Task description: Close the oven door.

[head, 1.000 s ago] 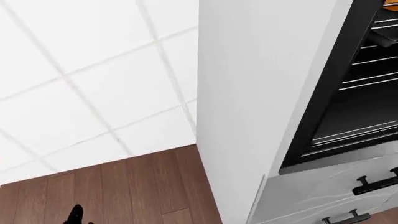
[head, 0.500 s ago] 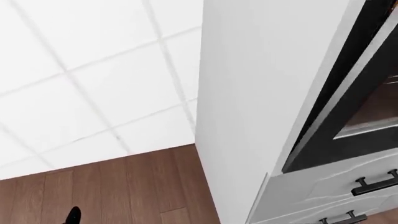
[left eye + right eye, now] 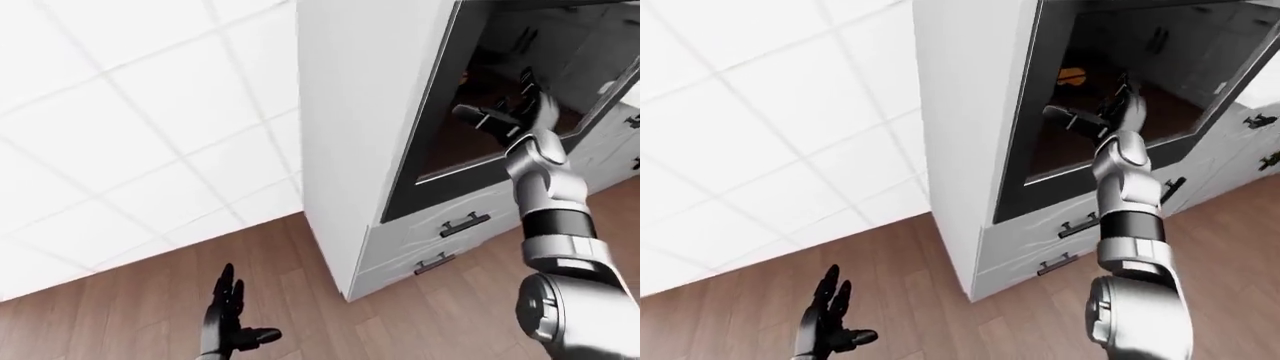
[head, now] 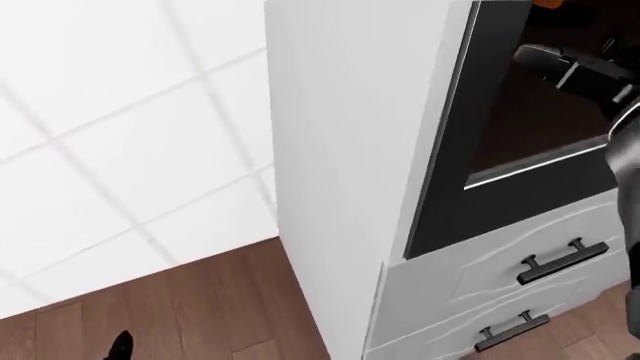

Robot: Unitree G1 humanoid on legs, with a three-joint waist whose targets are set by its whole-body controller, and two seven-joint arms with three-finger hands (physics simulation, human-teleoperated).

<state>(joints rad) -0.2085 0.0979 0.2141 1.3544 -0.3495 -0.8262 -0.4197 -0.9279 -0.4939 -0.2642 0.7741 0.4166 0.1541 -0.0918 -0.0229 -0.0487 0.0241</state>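
The oven door (image 3: pixel 510 105) sits in the tall white cabinet (image 3: pixel 350 135), at the upper right of both eye views, its dark glass standing nearly flush with the frame. Whether it has fully seated, you cannot tell from here. Your right hand (image 3: pixel 515 112) lies flat on the glass with its fingers spread, gripping nothing. Press with the palm, straight into the panel, near mid-height; keep the push even so the door seats without rebound, and check the seam along the lower edge above the drawers (image 3: pixel 450 225). Your left hand (image 3: pixel 228 326) hangs low over the wood floor (image 3: pixel 130 315), fingers apart and empty. Leave it there for balance.
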